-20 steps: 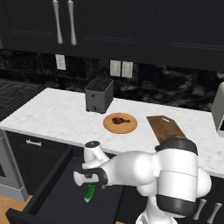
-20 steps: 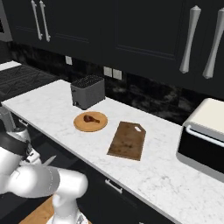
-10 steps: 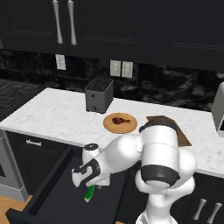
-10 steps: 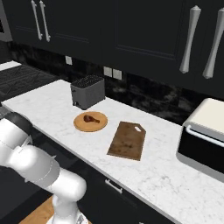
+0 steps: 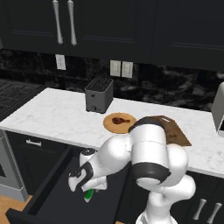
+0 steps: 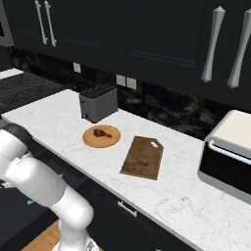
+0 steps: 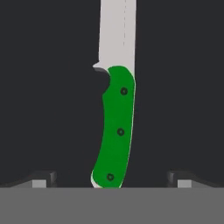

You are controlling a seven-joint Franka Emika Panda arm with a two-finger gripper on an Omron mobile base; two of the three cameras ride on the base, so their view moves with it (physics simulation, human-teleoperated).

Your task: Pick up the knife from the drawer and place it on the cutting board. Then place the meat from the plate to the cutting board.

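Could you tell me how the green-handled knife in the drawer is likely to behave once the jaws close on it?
The knife looks rigid and slim, so probably light and stiff. Its smooth curved handle could slip or pivot between narrow fingertips. Lying flat in the drawer, it seems unlikely to roll.

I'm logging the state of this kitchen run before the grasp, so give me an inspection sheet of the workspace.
Surface: white marble counter, dark cabinets below.
Drawer: pulled open, dark inside.
Knife: lies flat on the drawer floor, green handle midway between the fingertips, blade pointing away from the hand.
Cutting board: on the counter beside the plate, nothing on it.
Plate: holds the meat.
Clutter: toaster behind the plate; a black-and-white appliance at the counter's far end.
Gripper: jaws wide open, one fingertip either side of the handle, not touching it.
Cables: nothing seen.
Surroundings: black upper cabinets, wall outlets.
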